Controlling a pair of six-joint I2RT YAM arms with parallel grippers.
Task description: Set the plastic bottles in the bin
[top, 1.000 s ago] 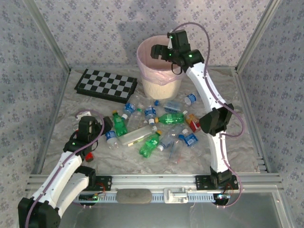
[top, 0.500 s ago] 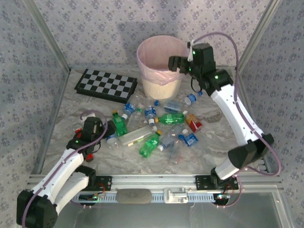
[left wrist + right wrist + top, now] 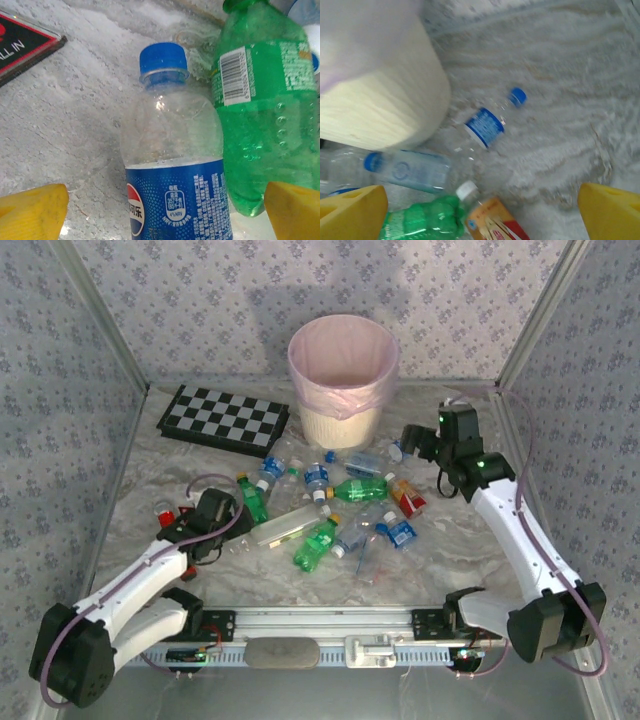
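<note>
- At the far left, a small red object [image 3: 163, 517] is peeking out beside the left arm, and I am not making out what it is.
- A checkerboard [image 3: 225, 420] is lying flat at the back left, near the bin.
- In the left wrist view, a black card with a red border [image 3: 25, 42] is being cut off at the top-left corner, so I am reading only part of its lettering.
- The left gripper [image 3: 228, 520] is standing wide open and gripping nothing. Its yellow fingers [image 3: 32, 210] are straddling a clear blue-capped bottle [image 3: 172, 165] without pressing it. The frame edge is cutting off that bottle's lower half.
- A green bottle [image 3: 260, 120] is lying close against it on the right, with its cap mostly out of frame.
- The plastic bottles [image 3: 318, 542] are lying scattered mid-table, in front of the bin. I am counting three green ones and one red-orange labelled bottle [image 3: 407, 497]. The clear ones are overlapping too much for a firm count.
- One bin [image 3: 340, 425] is standing upright at the back centre, with a pink liner over its rim. I am not seeing its bottom well enough to tell its contents.
- The right gripper [image 3: 412, 438] is hovering to the right of the bin with its jaws spread wide, holding and touching nothing.
- The right wrist view is blurring. I am making out a blue-labelled bottle [image 3: 487, 124] lying near the bin's wall.
</note>
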